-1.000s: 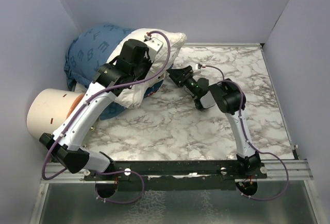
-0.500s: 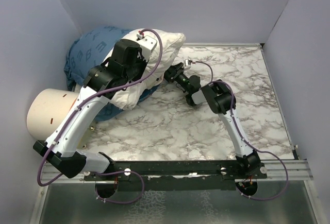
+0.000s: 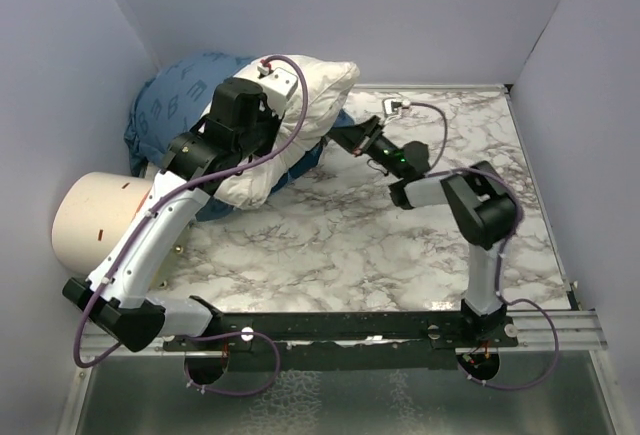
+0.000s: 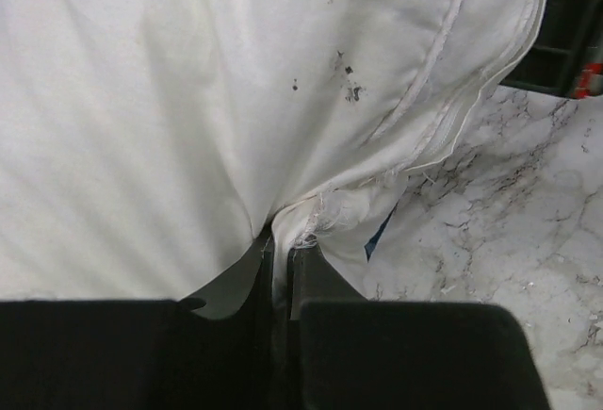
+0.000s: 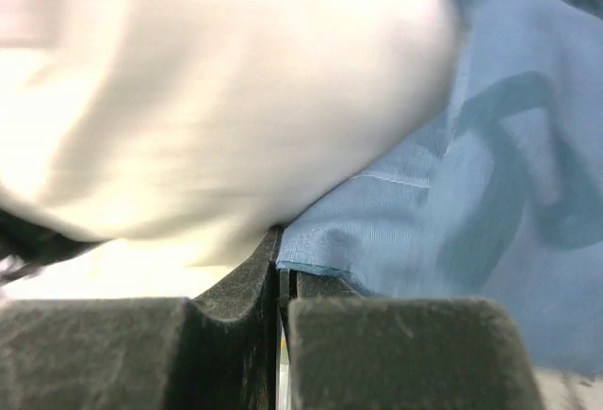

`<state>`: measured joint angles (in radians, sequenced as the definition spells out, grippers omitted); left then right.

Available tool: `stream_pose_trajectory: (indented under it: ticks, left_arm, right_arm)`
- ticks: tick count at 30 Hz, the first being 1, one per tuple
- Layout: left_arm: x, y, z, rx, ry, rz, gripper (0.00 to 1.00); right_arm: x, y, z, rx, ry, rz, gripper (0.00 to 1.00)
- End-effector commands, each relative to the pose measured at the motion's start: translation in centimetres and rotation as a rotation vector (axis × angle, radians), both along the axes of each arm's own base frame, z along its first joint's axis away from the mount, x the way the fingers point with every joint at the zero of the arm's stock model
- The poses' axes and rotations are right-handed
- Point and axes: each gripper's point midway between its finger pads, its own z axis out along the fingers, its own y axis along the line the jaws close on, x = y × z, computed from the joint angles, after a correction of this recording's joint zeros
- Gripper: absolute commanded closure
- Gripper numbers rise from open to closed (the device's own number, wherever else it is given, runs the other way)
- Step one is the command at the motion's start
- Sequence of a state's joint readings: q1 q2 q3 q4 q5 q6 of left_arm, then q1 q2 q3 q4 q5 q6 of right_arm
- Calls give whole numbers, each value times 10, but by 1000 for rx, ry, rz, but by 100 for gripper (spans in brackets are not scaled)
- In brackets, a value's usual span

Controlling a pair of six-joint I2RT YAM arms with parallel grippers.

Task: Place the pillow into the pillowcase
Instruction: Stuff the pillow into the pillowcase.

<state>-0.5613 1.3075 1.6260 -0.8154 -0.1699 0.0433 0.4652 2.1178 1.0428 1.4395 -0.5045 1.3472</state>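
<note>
- the pillow [image 3: 315, 90] lies over the pillowcase [image 3: 165, 105] at the counter's [image 3: 400, 245] far left corner.
- a drum [image 3: 95, 220] sits nearer, left of both.

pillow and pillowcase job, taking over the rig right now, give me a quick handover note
Claws: the left claw is shut on the pillow, pinching its seamed edge. The right claw is shut on the pillowcase, gripping its hem just beneath the pillow.
Where: both lie at the rear left of the marble table, with the pillow on top of the blue case.
Done: each arm has its piece of fabric.
Left: much of the pillow shows outside the case, and how far in it is cannot be told. Likely next step is to hold the hem open and feed the pillow in.
</note>
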Motion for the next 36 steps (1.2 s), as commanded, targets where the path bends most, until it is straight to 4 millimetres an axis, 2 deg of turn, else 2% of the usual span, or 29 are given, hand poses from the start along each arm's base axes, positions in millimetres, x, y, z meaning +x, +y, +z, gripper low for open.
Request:
stream_pose_trajectory:
  ticks: [1,4,6,10,14,16,18,20,23,26,29,32,34,36]
  left_arm:
    - [28,0,33,-119,-152,17,100]
    - [44,-10,21,-137,-131,-8,100]
    - [50,-23,24,-177,-128,-52,100]
    - [43,-55,59,-307,-152,-199,100]
    - [13,-85,113,-472,-207,-395,100]
    - [-3,-99,139,-547,-237,-484,100]
    - [-15,-115,157,-591,-262,-549,100]
    - [-20,-132,165,-599,-284,-578,100]
    - [-13,-140,168,-604,-309,-561,100]
    - [-6,-145,172,-640,-325,-552,100]
    - [2,-148,166,-662,-325,-527,100]
    - [21,-141,140,-642,-312,-437,100]
    - [40,-128,109,-644,-276,-353,100]
    - [58,-112,63,-671,-212,-263,100]
  right_arm:
    - [-80,-48,115,120,-496,-58,99]
    - [-117,-59,148,131,-603,-32,99]
    - [-138,-67,170,151,-668,-28,99]
    - [-168,-78,206,187,-784,-21,99]
    - [-185,-85,242,234,-875,-19,99]
    - [-190,-87,268,244,-932,-24,99]
    - [-192,-87,303,234,-990,-53,99]
    - [-201,-92,349,238,-1064,-86,99]
    - [-204,-91,406,213,-1138,-115,99]
    - [-198,-83,445,196,-1173,-93,99]
    - [-187,-62,462,180,-1184,-40,99]
    - [-183,-20,455,127,-1158,49,99]
    - [-176,11,430,79,-1101,107,99]
    - [-163,36,390,32,-1008,167,99]
